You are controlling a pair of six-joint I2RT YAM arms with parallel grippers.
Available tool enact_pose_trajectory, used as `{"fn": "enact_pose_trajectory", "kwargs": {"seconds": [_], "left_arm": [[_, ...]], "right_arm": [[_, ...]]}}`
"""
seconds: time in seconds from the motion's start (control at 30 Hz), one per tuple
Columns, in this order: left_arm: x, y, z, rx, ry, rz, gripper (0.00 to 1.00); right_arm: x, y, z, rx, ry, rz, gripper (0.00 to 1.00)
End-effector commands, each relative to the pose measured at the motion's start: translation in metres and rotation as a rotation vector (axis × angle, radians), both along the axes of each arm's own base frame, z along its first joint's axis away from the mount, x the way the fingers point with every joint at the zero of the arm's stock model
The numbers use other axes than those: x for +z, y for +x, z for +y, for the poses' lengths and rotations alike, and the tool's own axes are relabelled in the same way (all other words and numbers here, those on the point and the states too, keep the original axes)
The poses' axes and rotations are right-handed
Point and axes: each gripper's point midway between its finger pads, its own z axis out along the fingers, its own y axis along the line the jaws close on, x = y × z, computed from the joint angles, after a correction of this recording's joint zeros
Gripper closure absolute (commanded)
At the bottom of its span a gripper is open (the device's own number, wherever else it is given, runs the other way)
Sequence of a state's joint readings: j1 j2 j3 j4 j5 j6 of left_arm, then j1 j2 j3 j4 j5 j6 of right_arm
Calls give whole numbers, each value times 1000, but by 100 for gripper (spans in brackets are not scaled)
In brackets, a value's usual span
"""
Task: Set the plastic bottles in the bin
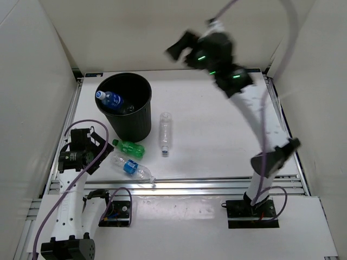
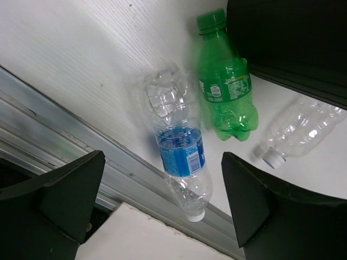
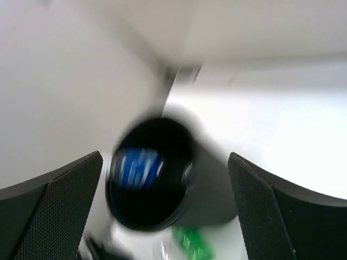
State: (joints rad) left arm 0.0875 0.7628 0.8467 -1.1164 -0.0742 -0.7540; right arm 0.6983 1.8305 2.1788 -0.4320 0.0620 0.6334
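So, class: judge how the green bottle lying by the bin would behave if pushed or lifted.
The green bottle lies on its side and has a round body, so a sideways push would probably roll it. It looks empty, so it is likely light. Its thin, glossy plastic may dent or slip under a squeeze.

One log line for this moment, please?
bin: blue-label bottle inside | table: green bottle, plain bottle, second blue-label bottle | jaws: both open, empty

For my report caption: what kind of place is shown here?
Probably a robotics lab test cell: white panel walls enclose a white table edged with aluminium rails, and a left arm and right arm are mounted at its near edge.
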Motion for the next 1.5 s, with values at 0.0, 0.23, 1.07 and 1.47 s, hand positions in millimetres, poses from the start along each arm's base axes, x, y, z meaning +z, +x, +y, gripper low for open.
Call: {"fn": "enact_pose_trajectory", "kwargs": {"seconds": [0.0, 0.23, 1.07, 1.47], "left_arm": [[7, 12, -13, 30, -90, -88, 0], [-15, 16, -19, 92, -161, -100, 0], [-40, -15, 17, 205, 9, 197, 0], [-43, -46, 9, 291, -47, 168, 0]], "right_arm": [[18, 10, -105, -131, 143, 183, 0], [-179, -9, -101, 185, 12, 661, 0], [-427, 10, -20, 326, -154, 1147, 0], [-429, -2, -13, 288, -245, 1150, 37]]}}
